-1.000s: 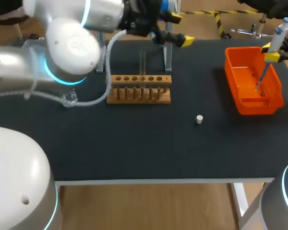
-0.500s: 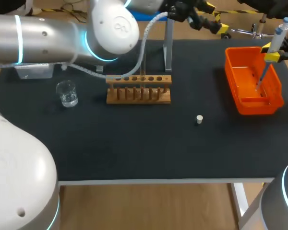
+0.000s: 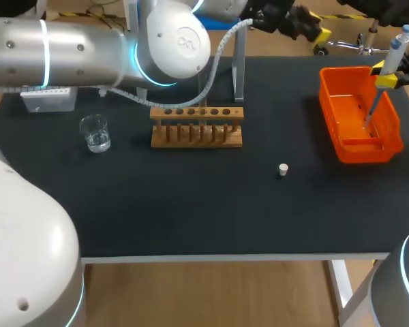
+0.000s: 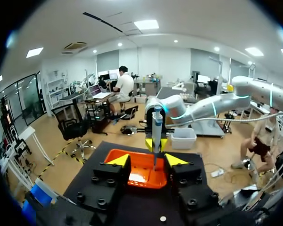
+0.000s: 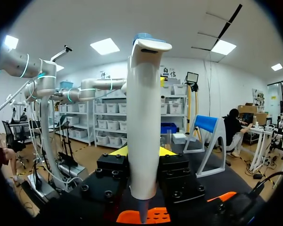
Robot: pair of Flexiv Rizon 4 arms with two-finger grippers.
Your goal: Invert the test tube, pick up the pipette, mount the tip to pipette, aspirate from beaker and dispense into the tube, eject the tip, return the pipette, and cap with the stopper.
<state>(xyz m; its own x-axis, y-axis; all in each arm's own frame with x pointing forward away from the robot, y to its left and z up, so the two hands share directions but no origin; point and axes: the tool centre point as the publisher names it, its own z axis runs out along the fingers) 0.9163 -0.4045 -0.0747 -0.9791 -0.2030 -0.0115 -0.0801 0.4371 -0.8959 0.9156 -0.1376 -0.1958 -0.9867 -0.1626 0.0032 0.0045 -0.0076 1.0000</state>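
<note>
Left arm's swung back, uncovering the small clear glass beaker (image 3: 95,133) and leaving the wooden tube rack (image 3: 198,126); its end effector (image 4: 147,160) is half open and empty. Right end effector (image 3: 385,75) grips the blue-and-white pipette (image 3: 397,48) over the orange plastic bin (image 3: 347,148), so I reckon tip ejection's next.

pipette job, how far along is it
Picked up: the right gripper holds the pipette over the orange bin, apparently to eject the tip. Dispensing cannot be confirmed. Left: return the pipette to the stand, then cap; the stopper lies loose on the table and the left gripper is open, empty.
</note>
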